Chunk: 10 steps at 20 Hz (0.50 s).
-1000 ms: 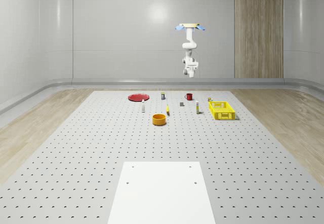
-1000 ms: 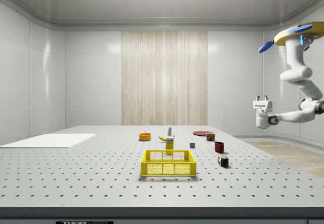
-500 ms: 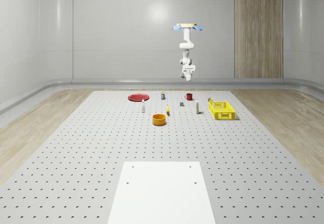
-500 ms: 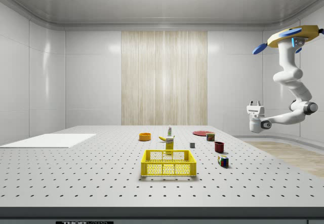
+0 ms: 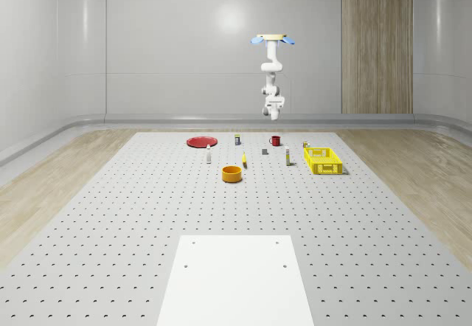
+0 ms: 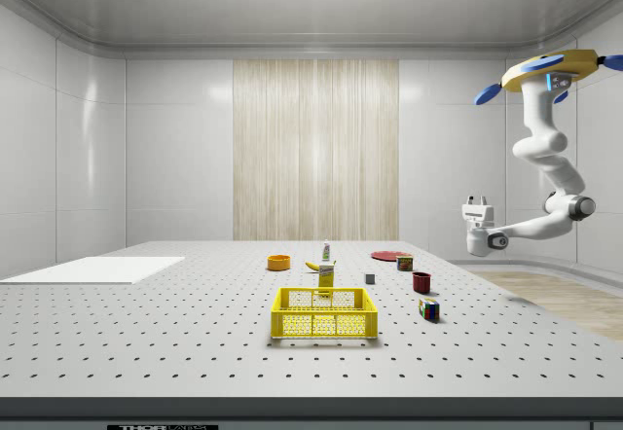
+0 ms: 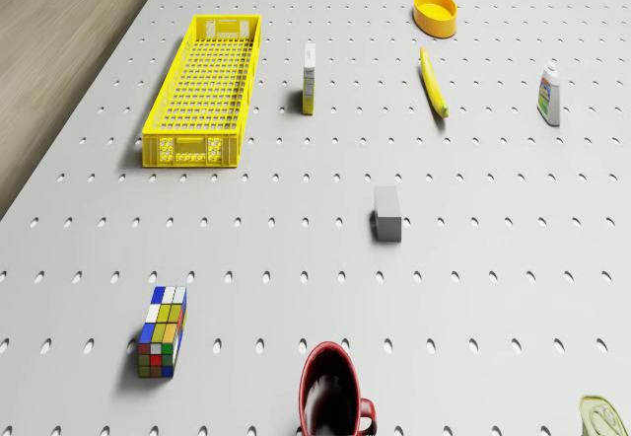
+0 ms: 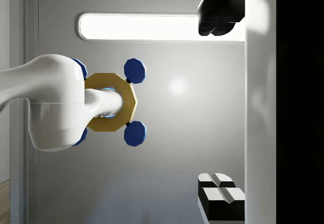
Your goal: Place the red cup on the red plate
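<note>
Nearest in the whole-scene view we see a flat white sheet (image 5: 234, 278) lying on the perforated grey table (image 5: 110, 215). Farther on stand a round orange bowl (image 5: 232, 173) and a yellow lattice crate (image 5: 322, 160), long axis running away from us. Beyond them the red cup (image 5: 275, 141) stands upright, mouth up, its handle toward the whole-scene view's left; the flat, round red plate (image 5: 200, 142) lies well apart, toward that view's left. We can read "THORLABS" on the table's edge. The drone (image 6: 545, 68) hovers high over the table's far edge, above the cup. The gripper (image 6: 475, 202) points upward, its fingers (image 8: 221, 194) spread apart, holding nothing.
</note>
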### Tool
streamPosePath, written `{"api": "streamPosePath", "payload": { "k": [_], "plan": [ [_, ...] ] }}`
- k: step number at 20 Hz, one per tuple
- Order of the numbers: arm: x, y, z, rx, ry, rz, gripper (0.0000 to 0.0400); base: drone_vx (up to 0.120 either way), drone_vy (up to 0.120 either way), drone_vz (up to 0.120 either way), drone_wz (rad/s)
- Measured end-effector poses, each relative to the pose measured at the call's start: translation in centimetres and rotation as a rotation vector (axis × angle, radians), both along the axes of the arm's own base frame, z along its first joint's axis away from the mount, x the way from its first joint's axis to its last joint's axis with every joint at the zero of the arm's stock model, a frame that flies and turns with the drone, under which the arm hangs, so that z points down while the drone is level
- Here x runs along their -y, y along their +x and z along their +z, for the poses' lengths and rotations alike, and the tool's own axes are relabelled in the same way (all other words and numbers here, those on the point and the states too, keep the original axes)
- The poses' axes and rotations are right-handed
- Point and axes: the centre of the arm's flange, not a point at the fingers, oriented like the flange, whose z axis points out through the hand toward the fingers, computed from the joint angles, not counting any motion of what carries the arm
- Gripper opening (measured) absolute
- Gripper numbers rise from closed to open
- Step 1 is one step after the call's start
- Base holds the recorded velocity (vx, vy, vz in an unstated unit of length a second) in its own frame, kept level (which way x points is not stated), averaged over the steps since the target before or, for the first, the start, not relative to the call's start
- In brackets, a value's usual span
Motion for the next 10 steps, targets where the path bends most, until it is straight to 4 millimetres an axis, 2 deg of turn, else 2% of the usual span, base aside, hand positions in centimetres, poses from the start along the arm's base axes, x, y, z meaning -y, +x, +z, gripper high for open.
{"api": "streamPosePath", "payload": {
  "k": [8, 10],
  "plan": [
    [-0.01, -0.05, 0.07, 0.006, -0.001, 0.0, 0.04, 0.12, 0.0, 0.0, 0.0],
    [-0.01, -0.07, 0.07, 0.008, -0.001, 0.0, 0.04, 0.04, 0.0, 0.0, 0.0]
  ]
}}
